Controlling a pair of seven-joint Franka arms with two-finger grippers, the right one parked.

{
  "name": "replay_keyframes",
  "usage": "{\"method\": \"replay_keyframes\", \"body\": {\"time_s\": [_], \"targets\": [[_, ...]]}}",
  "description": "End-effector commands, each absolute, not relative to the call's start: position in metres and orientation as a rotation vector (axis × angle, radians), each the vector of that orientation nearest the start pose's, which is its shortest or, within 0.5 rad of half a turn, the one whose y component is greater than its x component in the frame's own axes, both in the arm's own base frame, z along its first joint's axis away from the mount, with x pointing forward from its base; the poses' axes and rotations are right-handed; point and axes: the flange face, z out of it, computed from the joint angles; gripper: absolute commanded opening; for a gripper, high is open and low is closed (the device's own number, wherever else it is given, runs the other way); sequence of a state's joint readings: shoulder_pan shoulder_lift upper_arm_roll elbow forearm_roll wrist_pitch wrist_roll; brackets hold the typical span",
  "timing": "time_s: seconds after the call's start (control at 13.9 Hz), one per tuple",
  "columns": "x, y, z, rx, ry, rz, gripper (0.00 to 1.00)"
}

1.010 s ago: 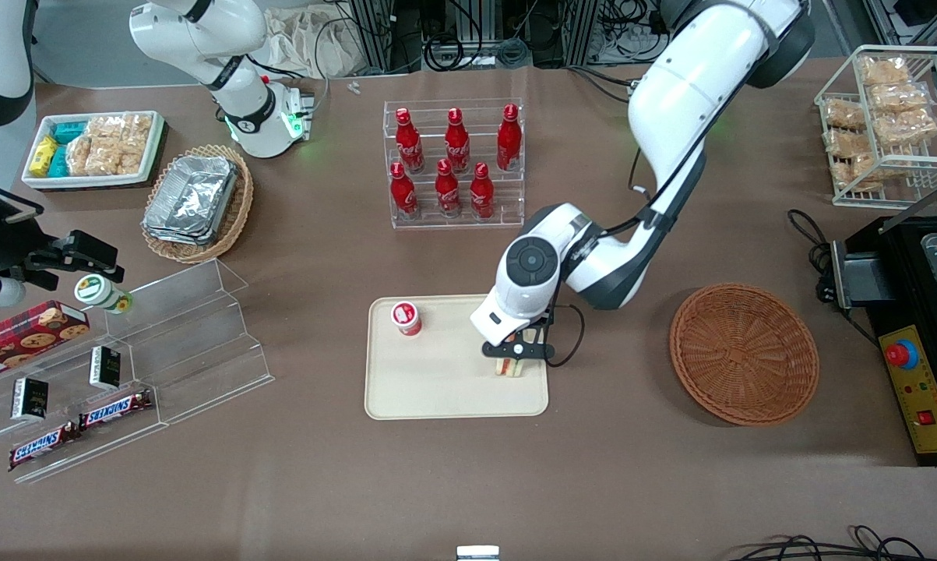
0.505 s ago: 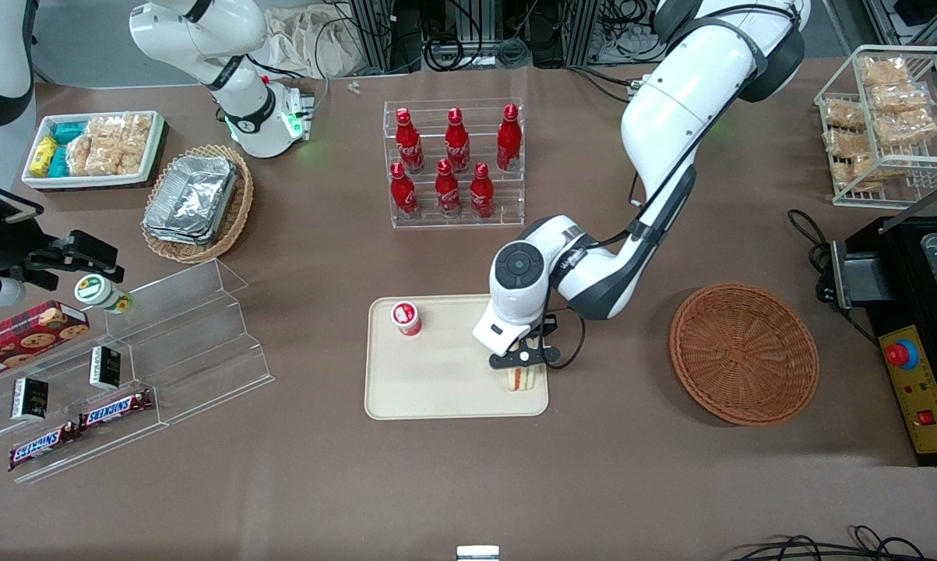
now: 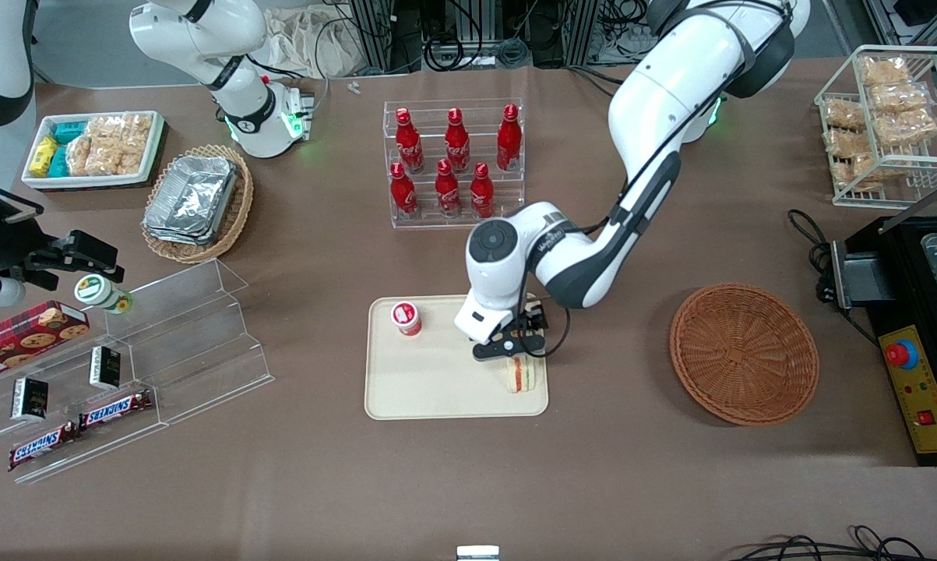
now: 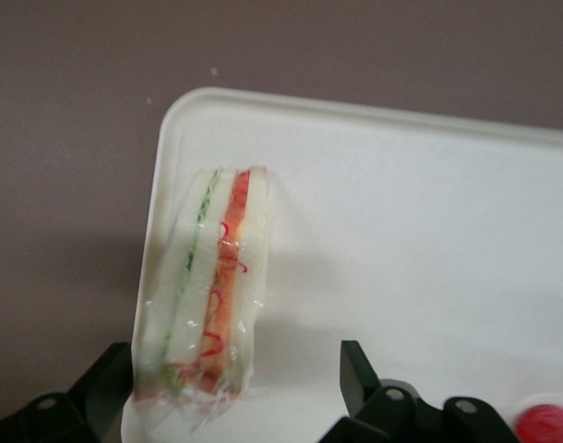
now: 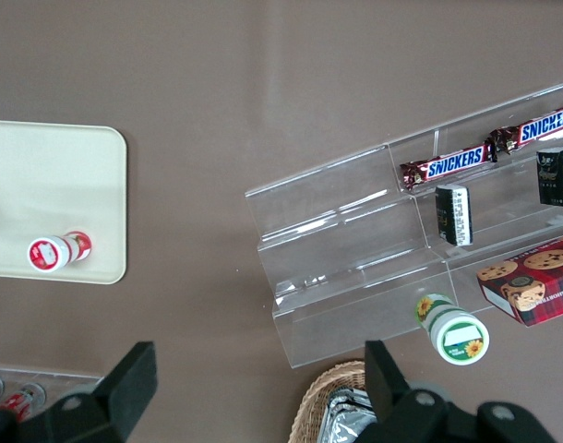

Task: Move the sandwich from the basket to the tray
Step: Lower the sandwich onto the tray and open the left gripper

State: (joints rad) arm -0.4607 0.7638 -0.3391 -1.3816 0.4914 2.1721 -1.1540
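Sandwich (image 3: 520,374) lies on the tray (image 3: 437,389), at the tray's corner toward the working arm's end and nearer the front camera, close to the rim. It stands on edge, red and green filling stripes facing up, wrapped in clear film; wrist view shows the same sandwich (image 4: 208,295) beside the tray (image 4: 401,231) rim. Hand (image 3: 509,344) hovers just above the sandwich, on the side farther from the front camera, fingers spread wide and gripping nothing. In the wrist view the hand (image 4: 235,378) has one finger on each side of the sandwich end, both apart from it; one fingertip (image 4: 360,369) is over bare tray. A small red-capped bottle (image 3: 406,318) stands on the tray too, toward the parked arm's end, well apart from the sandwich. Basket (image 3: 744,353) sits on the brown worktop (image 3: 593,483) toward the working arm's end, well apart from the tray, with nothing in it. A clear rack of red cola bottles (image 3: 454,164) stands farther from the front camera than the tray. Toward the parked arm's end: a tan wicker basket with foil containers (image 3: 195,202), a white tray of snack packets (image 3: 94,148), and a clear stepped shelf (image 3: 141,366) with Snickers bars (image 3: 79,428). A wire rack of snack packets (image 3: 885,117) is at the working arm's end.
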Motion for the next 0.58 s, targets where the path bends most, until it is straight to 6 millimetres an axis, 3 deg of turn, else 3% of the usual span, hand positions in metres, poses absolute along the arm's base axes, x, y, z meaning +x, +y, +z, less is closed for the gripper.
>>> {"method": "replay_keyframes", "body": {"time_s": [0.0,0.14,0.29,0.51], "targets": [[0.566,-0.459,0.358,-3.007,-0.402,-0.392,1.0],[0.574,-0.431,0.403,-2.983,-0.447,-0.4,1.0],[0.576,-0.408,0.444,-3.051,-0.333,-0.285,1.0],[0.588,-0.344,0.494,-3.111,-0.206,-0.121,1.0]]}}
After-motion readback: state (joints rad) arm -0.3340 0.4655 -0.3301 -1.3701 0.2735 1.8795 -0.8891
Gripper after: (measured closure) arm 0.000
